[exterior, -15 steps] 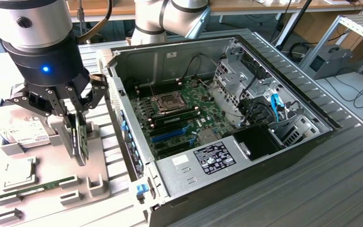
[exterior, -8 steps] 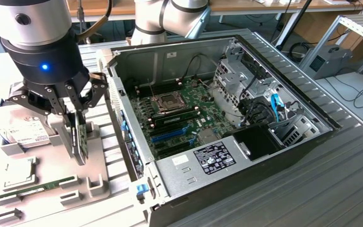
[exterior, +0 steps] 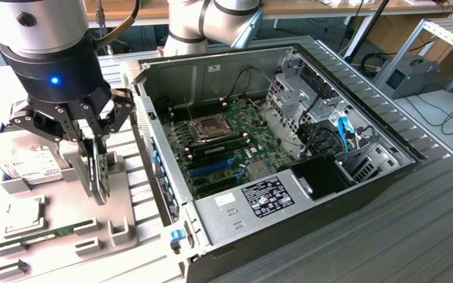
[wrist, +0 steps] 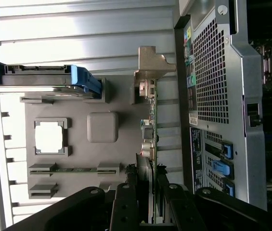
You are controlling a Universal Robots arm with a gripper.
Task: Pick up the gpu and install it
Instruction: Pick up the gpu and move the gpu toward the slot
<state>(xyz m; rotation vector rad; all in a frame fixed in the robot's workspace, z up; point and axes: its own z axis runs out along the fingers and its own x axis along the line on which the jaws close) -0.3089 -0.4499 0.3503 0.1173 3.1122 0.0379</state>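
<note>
Grips the gpu [exterior: 99, 180] edge-on in the pincer [exterior: 92, 150], with fingers [wrist: 125, 197] set against the two flat faces: clamped on the card, not standing apart. Leaves the bracket [wrist: 151, 67] end free of the grip.

Holds it upright over the grey holder [exterior: 120, 227] on the tabletop [exterior: 415, 230], just beside the open case [exterior: 353, 194], on the exterior view's left. Cannot tell whether seated in the holder's slot or raised just clear of it.

Probably parked on edge to leave both faces reachable from above and to match the upright attitude needed for a slot on the motherboard [exterior: 226, 135]. Shares the holder with a hard drive [exterior: 22, 159], a cpu [exterior: 23, 217] and a memory stick [exterior: 45, 234], all lying further toward the exterior view's left, away from the case and out of the pincer's way.

Reaches over from a base [exterior: 210, 23] behind the case. Points the wrist straight down above the holder, pincer vertical, in line with the card's top edge.
</note>
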